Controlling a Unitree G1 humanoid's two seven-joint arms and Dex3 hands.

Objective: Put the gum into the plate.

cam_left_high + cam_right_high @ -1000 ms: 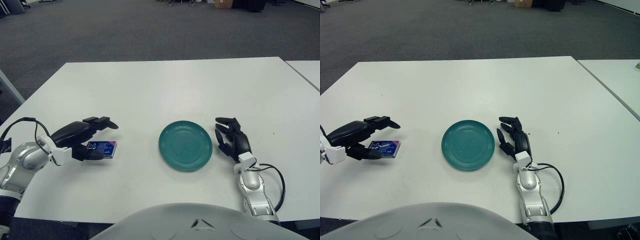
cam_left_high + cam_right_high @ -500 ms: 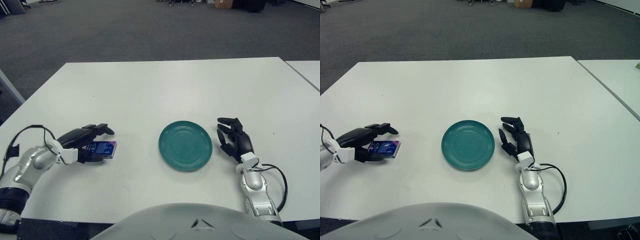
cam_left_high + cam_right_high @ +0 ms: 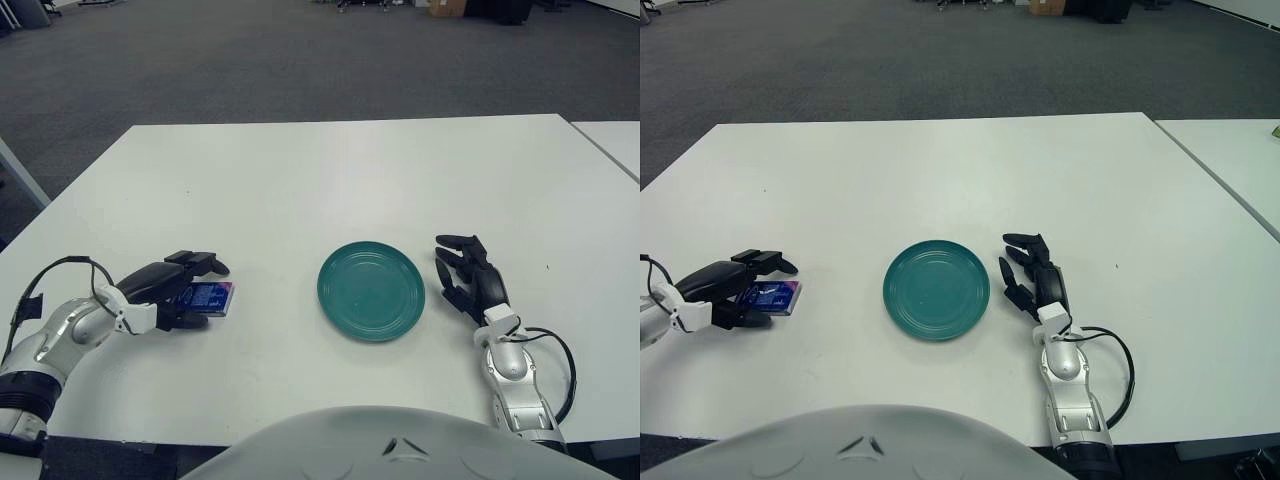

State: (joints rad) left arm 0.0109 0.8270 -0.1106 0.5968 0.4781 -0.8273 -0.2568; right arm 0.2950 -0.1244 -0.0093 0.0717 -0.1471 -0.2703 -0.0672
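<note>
- My left hand (image 3: 178, 292) has pulled back lower, fingers loosely cupped over the gum (image 3: 210, 297), gripping nothing.
- Gum unmoved on the table (image 3: 300, 180), left of the plate (image 3: 371, 290).
- My right hand (image 3: 468, 280) stays beside the plate, fingers relaxed.

You have a smooth matt white table (image 3: 330, 180), a glossy teal plate (image 3: 371, 290), and a shiny printed blue gum pack (image 3: 210, 297). The hands' (image 3: 172, 290) fingers are matt black plastic.
</note>
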